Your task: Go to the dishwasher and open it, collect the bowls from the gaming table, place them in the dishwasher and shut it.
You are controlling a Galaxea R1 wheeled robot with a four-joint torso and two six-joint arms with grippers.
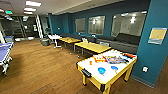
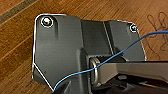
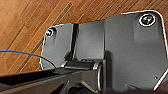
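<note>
In a lounge with a wood-plank floor [image 1: 45, 67], the robot faced the gaming table [image 1: 88, 67], its glossy white top framed by a yellow rim, which stood against a teal wall [image 1: 155, 57]. Two bright blue bowls [image 1: 101, 70] sat side by side near the table's front edge, the second bowl [image 1: 114, 67] just beside the first and closer to the wall-side edge. Board-game boxes [image 1: 115, 59] and an orange box [image 1: 99, 58] lay toward the table's far edge, behind the bowls.

Judging by the scene, the step in hand was the approach to collect the bowls. Doing it well would likely mean drawing up square to the front edge where the bowls lay, close enough for a reach without nudging the dark fitting [image 1: 86, 72] on the short end, and keeping clear of the boxes.

Both wrist cameras looked down on the plank floor past the robot's own dark plates, with a blue cable [image 2: 105, 60] crossing in front. Whether either gripper's fingers were apart or together could not be told. The dishwasher was nowhere among the tables [image 1: 92, 46], bench seating [image 1: 125, 40] and blue table [image 1: 4, 51] at the room's left. The bowls' contents and the titles on the boxes were too blurred to make out.
</note>
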